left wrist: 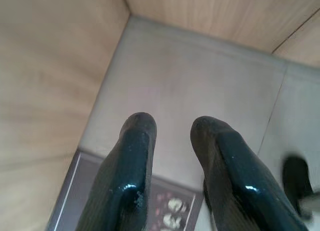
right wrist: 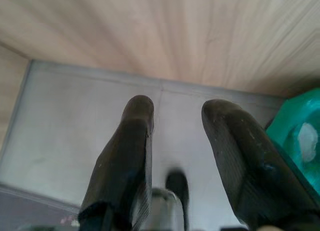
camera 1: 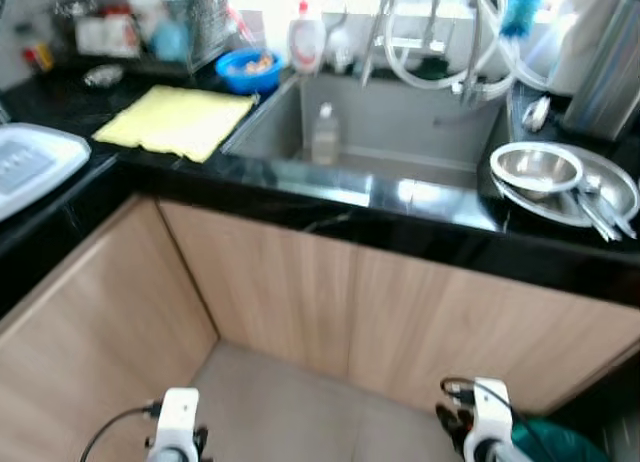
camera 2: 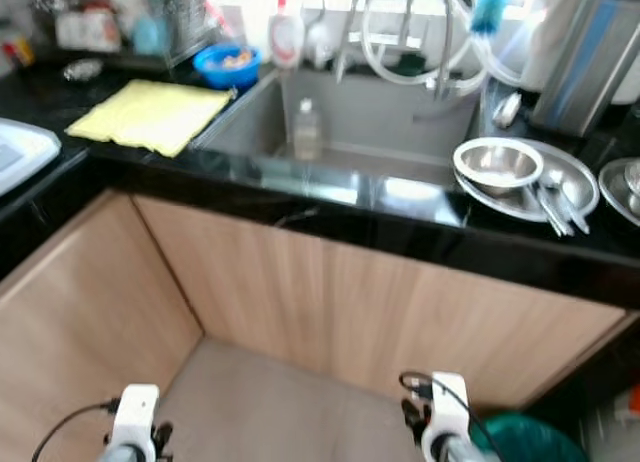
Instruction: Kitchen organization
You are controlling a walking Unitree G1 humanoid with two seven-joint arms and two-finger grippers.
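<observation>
A black counter (camera 1: pixel 420 217) runs across in front of me with a grey sink (camera 1: pixel 400 122) sunk in it. A clear bottle (camera 1: pixel 323 134) stands in the sink. At the right a steel bowl (camera 1: pixel 535 167) sits on a steel plate (camera 1: pixel 615 182) with cutlery (camera 1: pixel 600 214). A yellow cloth (camera 1: pixel 178 120) lies left of the sink, a blue bowl (camera 1: pixel 248 70) behind it. Both arms hang low near the floor. My left gripper (left wrist: pixel 172 128) is open over grey tiles. My right gripper (right wrist: pixel 177 111) is open too, holding nothing.
Wooden cabinet fronts (camera 1: pixel 330 302) stand below the counter, forming a corner at the left. A white tray (camera 1: pixel 30 162) lies on the left counter. A soap bottle (camera 1: pixel 306 37) and hoses (camera 1: pixel 440 67) stand behind the sink. A green bin (right wrist: pixel 300 136) is by my right side.
</observation>
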